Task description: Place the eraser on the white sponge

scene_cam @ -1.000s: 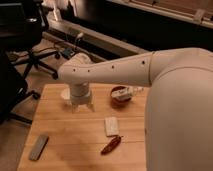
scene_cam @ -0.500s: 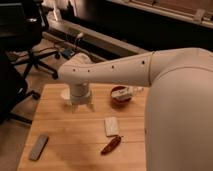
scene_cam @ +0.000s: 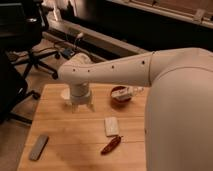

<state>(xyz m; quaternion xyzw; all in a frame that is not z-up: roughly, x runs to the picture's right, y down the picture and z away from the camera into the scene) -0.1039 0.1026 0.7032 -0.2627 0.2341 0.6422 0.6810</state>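
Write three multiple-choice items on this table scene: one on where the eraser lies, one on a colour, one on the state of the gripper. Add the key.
1. Where is the eraser?
A. On the sponge
B. Flat on the table, near its front left corner
C. Held in the air

2. What colour is the pepper just in front of the sponge?
A. Red
B. Green
C. Yellow

3. How is the gripper, above the far left part of the table?
A. Shut on the eraser
B. Shut on the sponge
C. Fingers open, holding nothing

Key: 1 B, it lies alone on the wood; 2 A, it is plainly red; 3 C, the fingers stand apart with nothing between them.
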